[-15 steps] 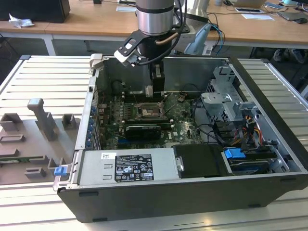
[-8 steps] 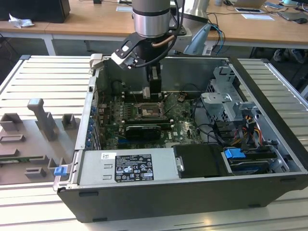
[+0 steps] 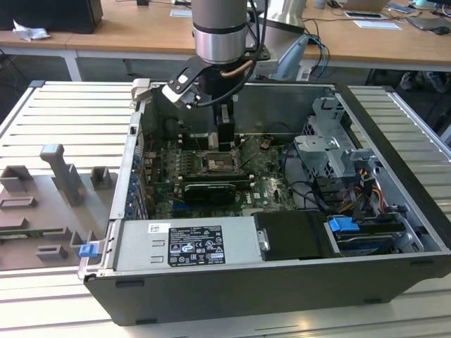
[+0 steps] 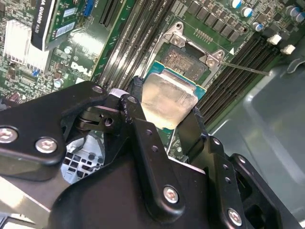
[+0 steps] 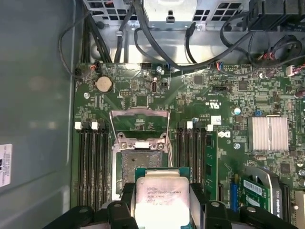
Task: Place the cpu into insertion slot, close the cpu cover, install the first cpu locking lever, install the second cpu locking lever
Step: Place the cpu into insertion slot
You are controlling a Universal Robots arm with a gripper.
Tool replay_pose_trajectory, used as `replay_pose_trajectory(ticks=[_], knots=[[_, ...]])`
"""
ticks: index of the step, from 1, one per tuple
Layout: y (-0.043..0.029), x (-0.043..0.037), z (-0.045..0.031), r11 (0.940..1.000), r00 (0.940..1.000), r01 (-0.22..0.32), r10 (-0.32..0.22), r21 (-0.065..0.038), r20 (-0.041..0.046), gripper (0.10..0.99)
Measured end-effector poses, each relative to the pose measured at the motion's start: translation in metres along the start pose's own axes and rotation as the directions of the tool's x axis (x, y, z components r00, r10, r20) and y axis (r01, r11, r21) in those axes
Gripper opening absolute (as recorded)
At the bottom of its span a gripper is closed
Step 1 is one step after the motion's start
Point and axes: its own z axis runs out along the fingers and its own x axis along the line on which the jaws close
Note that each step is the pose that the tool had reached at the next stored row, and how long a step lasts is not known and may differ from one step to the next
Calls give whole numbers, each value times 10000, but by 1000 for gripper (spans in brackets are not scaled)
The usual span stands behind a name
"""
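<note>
The black gripper point(image 4: 166, 107) pinches the silvery cpu point(image 5: 162, 200) between its jaws, over the open insertion slot point(image 5: 139, 164); the cpu cover point(image 5: 139, 111) stands raised.

A robotics lab: an opened computer case point(image 3: 211, 303) on a slotted metal bench point(image 3: 63, 120), cluttered wooden desks point(image 3: 127, 32) behind.

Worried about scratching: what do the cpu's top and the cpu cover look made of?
The cpu top: looks like metal, pale silvery-tan with a dull, slightly smeared sheen, over a green board edge. The cpu cover: apparently thin bare metal, silvery and catching light.
</note>
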Motion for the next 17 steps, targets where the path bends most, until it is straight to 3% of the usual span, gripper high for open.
replay_pose_trajectory(ticks=[2,11,17], knots=[[-9,2,91,9998,9998,178,-178,3,-14,541],[-27,41,296,9998,9998,217,-217,3,-8,541],[-29,41,322,9998,9998,218,-218,2,1,541]])
